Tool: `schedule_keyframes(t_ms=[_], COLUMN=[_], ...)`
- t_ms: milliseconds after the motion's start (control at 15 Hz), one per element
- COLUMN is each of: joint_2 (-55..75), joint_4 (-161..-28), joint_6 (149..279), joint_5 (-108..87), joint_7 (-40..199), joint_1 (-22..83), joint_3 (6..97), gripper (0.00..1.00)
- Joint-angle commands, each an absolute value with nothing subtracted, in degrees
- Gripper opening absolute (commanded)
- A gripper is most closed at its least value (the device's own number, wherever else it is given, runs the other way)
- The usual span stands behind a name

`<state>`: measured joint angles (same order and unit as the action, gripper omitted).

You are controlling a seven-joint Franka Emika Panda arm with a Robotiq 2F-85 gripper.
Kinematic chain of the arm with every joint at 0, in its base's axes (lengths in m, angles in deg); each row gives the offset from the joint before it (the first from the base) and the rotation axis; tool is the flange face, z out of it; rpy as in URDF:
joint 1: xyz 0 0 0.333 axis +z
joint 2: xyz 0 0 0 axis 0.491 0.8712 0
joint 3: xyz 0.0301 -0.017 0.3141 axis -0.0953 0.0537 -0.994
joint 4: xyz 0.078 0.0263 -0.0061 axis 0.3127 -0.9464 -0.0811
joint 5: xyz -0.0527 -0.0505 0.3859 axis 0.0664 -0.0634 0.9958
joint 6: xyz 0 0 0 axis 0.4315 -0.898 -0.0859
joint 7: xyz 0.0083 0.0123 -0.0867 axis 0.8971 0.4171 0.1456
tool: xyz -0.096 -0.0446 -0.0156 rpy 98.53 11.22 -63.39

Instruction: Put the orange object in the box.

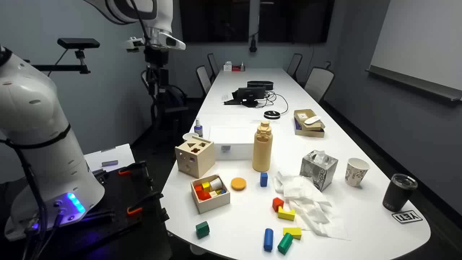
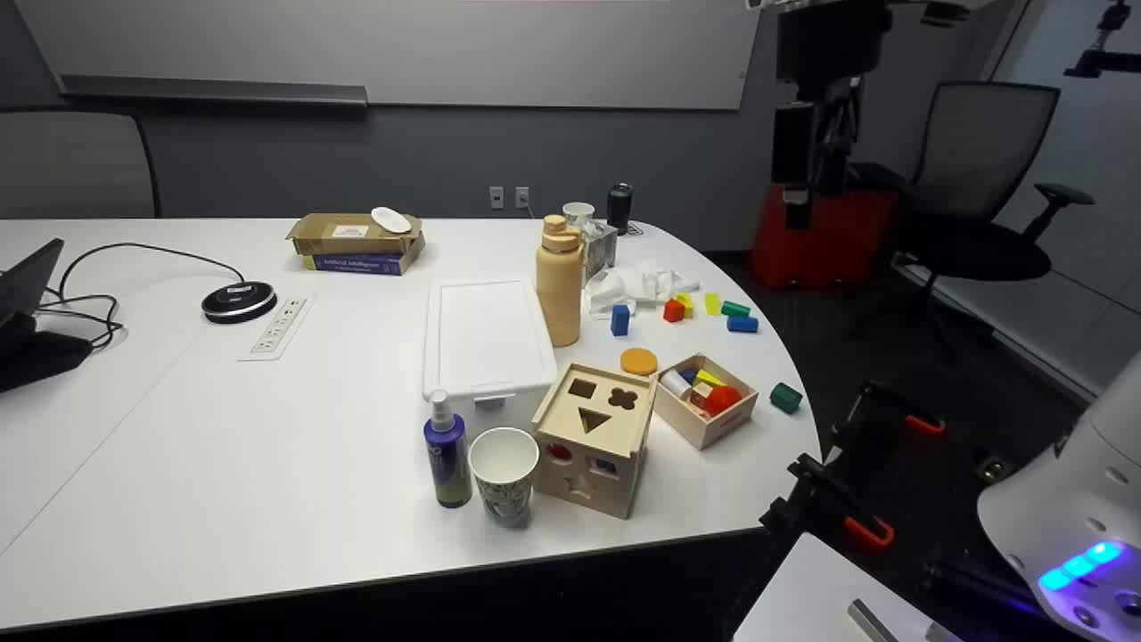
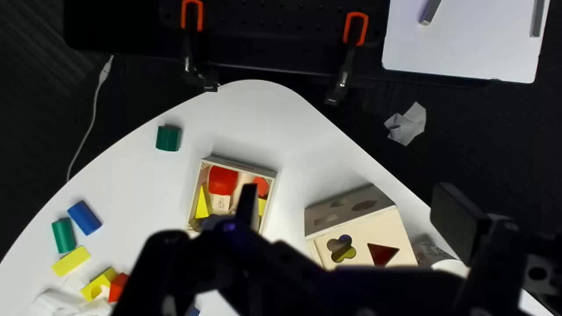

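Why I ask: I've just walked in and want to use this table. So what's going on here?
A robot arm is meant to put the orange disc into the small wooden box. Nothing is in its grasp: the gripper hangs open, raised well clear of the table. The disc lies beside the box, which already holds several colored blocks.

Seven loose blocks [image 1: 203, 229], two paper cups [image 1: 356, 172], one orange disc [image 1: 238, 183].

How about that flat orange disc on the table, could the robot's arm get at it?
Probably yes: the pincer is open and nothing lies on the orange disc. The low wooden box sits close beside it, with a gap, so coming straight down looks free; the tan bottle stands farther off.
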<state>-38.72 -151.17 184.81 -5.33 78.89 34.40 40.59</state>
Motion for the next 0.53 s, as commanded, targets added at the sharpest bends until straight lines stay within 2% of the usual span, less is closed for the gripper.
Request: schedule_keyframes(t_ms=[0,200,467], joint_2=[-38.68,-34.45,-22.69], joint_4=[-151.11,-149.35,-144.94], joint_6=[184.74,190.60,200.74], joint_5=[-5.47,-4.58,-1.96], joint_7=[78.75,76.18,76.07], joint_1=[34.71,32.67,28.96], joint_3=[40.86,42.18,47.53], gripper=[1.00,1.00,1.00])
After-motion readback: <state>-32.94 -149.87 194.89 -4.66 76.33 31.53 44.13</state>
